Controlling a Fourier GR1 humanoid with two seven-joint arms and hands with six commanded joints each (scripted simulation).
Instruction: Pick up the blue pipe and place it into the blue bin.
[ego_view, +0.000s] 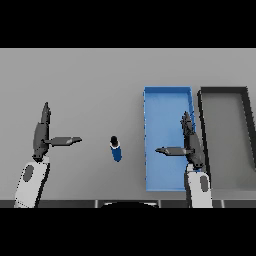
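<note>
The blue pipe is a short, stubby cylinder, blue along its body with a black cap at the far end. It sits on the grey table in the open stretch between the two hands, just left of the blue bin and apart from its near-left wall.

Bare table lies all around the pipe: a wide clear strip to its left up to the left hand, and a narrow gap to its right before the bin's rim. The blue bin is a long rectangular tray running away from the robot; a dark grey bin stands just beside it on the right, their long walls near each other.

The pipe's long axis runs roughly away from the robot, black end pointing to the far side; it may be upright.

The left hand hovers with fingers straight and thumb spread toward the pipe, holding nothing. The right hand hangs over the blue bin's right edge, fingers straight, thumb out, empty.
</note>
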